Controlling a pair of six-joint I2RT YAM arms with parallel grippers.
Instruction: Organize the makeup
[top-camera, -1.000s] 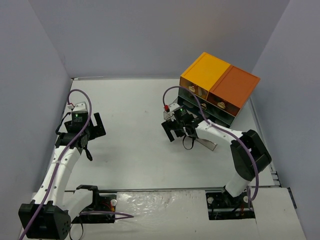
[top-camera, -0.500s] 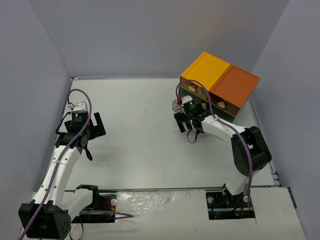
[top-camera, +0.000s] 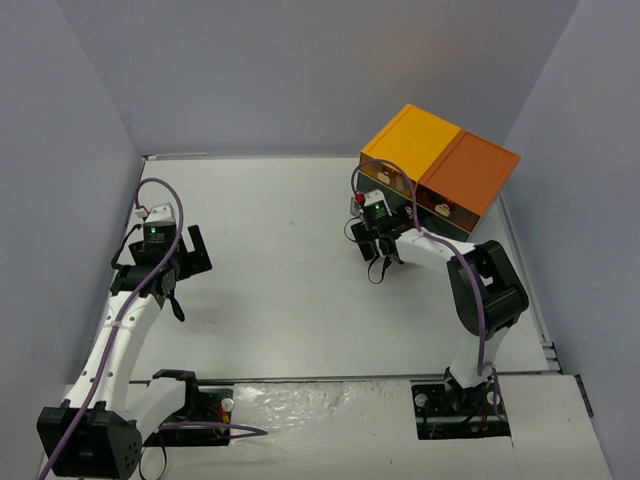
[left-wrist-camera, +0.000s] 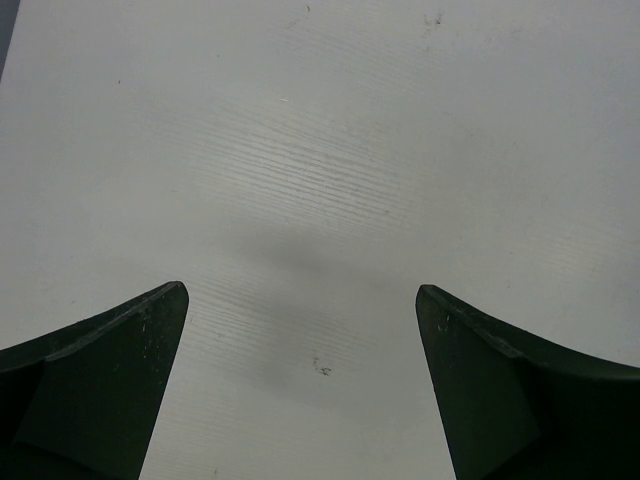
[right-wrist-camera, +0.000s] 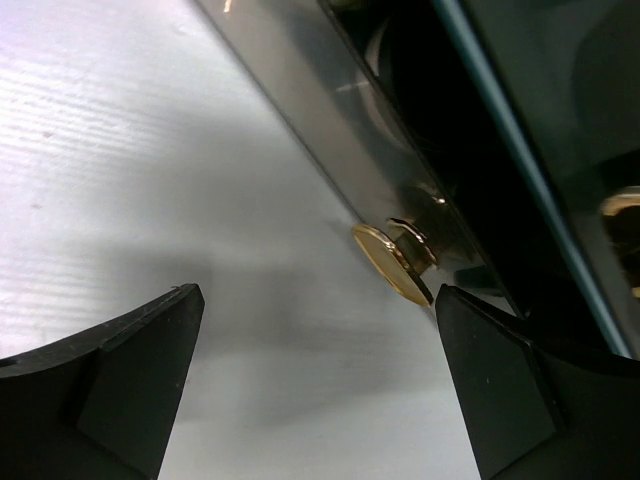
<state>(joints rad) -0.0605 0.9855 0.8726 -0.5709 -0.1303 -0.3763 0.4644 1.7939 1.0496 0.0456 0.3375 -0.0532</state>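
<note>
- Left claw (left-wrist-camera: 302, 295): released, jaws wide, hanging over the table (left-wrist-camera: 320, 120); unmoved.
- Right claw (right-wrist-camera: 320, 292): released; it has shifted a little further in beside the drawer box (top-camera: 440, 165). The gold knob (right-wrist-camera: 395, 262) lies between its fingers, untouched.
- Makeup: none visible on the table; probably in the drawers already, so nearly finished.

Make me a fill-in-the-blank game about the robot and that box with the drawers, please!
1. The right claw points at a round ___ knob on the drawer box.
2. That box has an ___ top.
3. The left claw stands ___ above the bare table, holding nothing.

Missing words: gold, orange, open.
</note>
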